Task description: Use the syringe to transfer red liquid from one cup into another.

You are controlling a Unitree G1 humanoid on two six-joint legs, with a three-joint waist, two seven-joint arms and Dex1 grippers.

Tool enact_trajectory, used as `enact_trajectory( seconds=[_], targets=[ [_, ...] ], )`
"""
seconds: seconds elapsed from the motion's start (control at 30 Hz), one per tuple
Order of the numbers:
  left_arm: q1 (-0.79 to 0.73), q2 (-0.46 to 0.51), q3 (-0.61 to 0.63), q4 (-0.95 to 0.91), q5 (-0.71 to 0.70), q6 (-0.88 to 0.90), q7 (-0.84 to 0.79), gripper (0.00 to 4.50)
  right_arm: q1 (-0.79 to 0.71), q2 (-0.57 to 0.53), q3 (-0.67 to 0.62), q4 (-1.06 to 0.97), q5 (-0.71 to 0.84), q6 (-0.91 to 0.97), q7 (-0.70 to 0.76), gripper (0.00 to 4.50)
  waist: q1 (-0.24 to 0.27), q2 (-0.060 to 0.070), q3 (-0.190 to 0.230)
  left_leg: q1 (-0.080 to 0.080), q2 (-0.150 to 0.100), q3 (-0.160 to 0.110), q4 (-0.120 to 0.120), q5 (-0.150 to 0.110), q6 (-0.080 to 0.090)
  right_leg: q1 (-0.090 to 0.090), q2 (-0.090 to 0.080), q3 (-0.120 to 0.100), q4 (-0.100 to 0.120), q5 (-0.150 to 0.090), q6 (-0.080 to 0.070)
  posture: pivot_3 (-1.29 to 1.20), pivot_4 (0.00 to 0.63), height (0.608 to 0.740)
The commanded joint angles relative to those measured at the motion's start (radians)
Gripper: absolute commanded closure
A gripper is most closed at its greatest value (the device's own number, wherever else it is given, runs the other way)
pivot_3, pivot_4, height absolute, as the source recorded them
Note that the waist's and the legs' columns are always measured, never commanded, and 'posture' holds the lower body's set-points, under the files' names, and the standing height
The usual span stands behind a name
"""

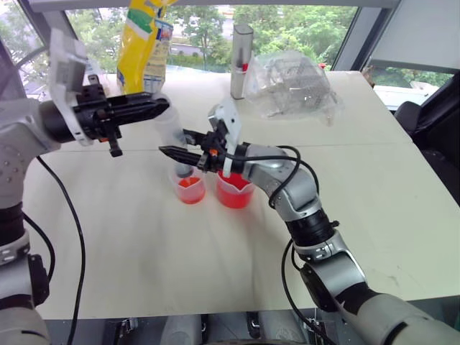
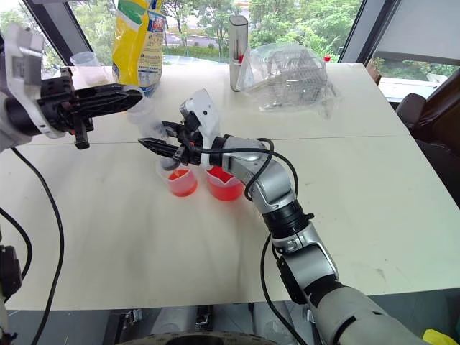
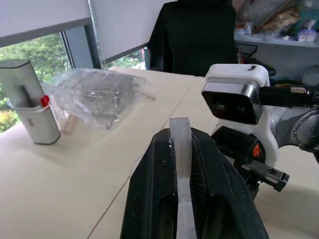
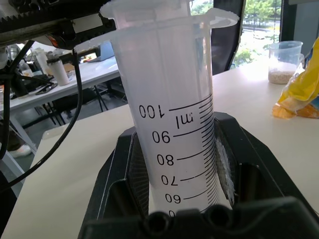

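Above the left cup, the syringe stands upright. Right tool is clamped on its barrel, left tool closed on the plunger top. Judged light, rigid, slick plastic; the barrel grip suits.

An office or lab room used as a robot test space

A wide pale table is placed beside large windows through which green trees are seen. A black office chair is seen behind it, and more desks and cluttered shelves are visible in the wrist views.
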Motion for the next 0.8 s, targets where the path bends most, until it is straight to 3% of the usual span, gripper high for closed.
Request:
enact_trajectory(
  seconds=[0.03,0.3,0.4,0.6,0.63,0.8],
  targets=[
    [0.05,0.011,-0.06,-0.041,0.009,0.029,-0.022,4.45,-0.097,0.032,-0.104,-0.111,0.07,-0.047,-0.033,3.06,0.0,0.0,0.0,0.0,0.0,0.0,0.0,0.0,0.0,0.0,0.0,0.0,0.0,0.0,0.0,0.0,0.15,0.74],
    [0.001,0.013,-0.033,-0.011,0.002,0.036,-0.002,4.45,-0.052,0.03,-0.062,-0.083,0.038,-0.068,-0.012,3.06,0.001,0.0,0.0,0.0,0.0,0.0,0.0,0.0,0.0,0.0,0.0,0.0,0.0,0.0,0.0,0.0,0.15,0.74],
    [-0.012,0.007,-0.018,-0.003,-0.011,0.052,0.013,3.29,-0.043,0.028,-0.051,-0.067,0.027,-0.081,-0.008,3.06,0.001,0.0,0.0,0.0,0.0,0.0,0.0,0.0,0.0,0.0,0.0,0.0,0.0,0.0,0.0,0.0,0.15,0.74],
    [-0.027,-0.002,0.013,0.003,-0.043,0.074,0.035,0.38,-0.029,0.025,-0.042,-0.061,0.023,-0.086,0.0,3.06,0.0,0.0,0.0,0.0,0.0,0.0,0.0,0.0,0.0,0.0,0.0,0.0,0.0,0.0,0.0,0.0,0.15,0.74],
    [-0.039,-0.008,0.027,0.01,-0.054,0.081,0.046,0.08,-0.025,0.027,-0.039,-0.063,0.025,-0.084,0.001,3.06,0.0,0.0,0.0,0.0,0.0,0.0,0.0,0.0,0.0,0.0,0.0,0.0,0.0,0.0,0.0,0.0,0.15,0.74],
    [-0.073,0.006,0.083,0.045,-0.088,0.103,0.074,0.08,-0.008,0.035,-0.026,-0.071,0.029,-0.072,0.001,3.06,0.0,0.0,0.0,0.0,0.0,0.0,0.0,0.0,0.0,0.0,0.0,0.0,0.0,0.0,0.0,0.0,0.15,0.74]
  ],
)
